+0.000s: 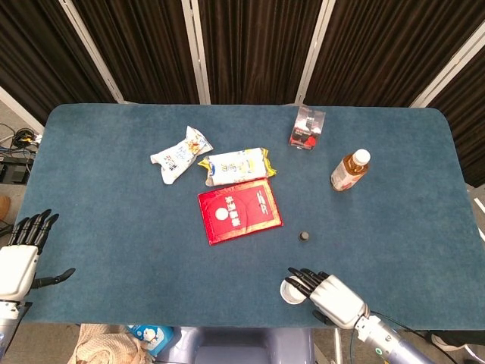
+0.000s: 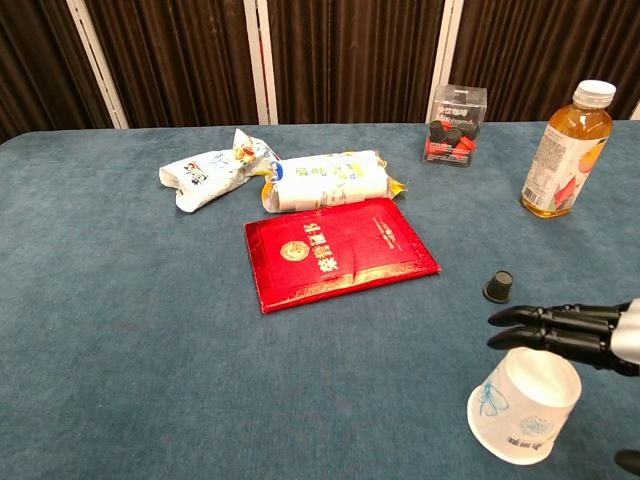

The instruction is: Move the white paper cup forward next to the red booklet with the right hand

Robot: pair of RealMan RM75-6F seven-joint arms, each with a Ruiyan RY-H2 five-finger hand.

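The white paper cup (image 1: 290, 291) (image 2: 523, 404) stands upside down near the table's front edge, right of centre. My right hand (image 1: 327, 294) (image 2: 572, 331) is open, its dark fingers stretched over the far side of the cup's top; whether they touch it I cannot tell. The red booklet (image 1: 239, 211) (image 2: 335, 250) lies flat at mid-table, well forward and left of the cup. My left hand (image 1: 19, 253) hangs open off the table's left front corner, seen only in the head view.
A small black cap (image 1: 304, 236) (image 2: 498, 286) sits between cup and booklet. A tea bottle (image 1: 349, 170) (image 2: 563, 149) stands at the right, a clear box (image 1: 306, 127) (image 2: 455, 124) at the back, and two snack packets (image 1: 180, 155) (image 1: 236, 166) behind the booklet.
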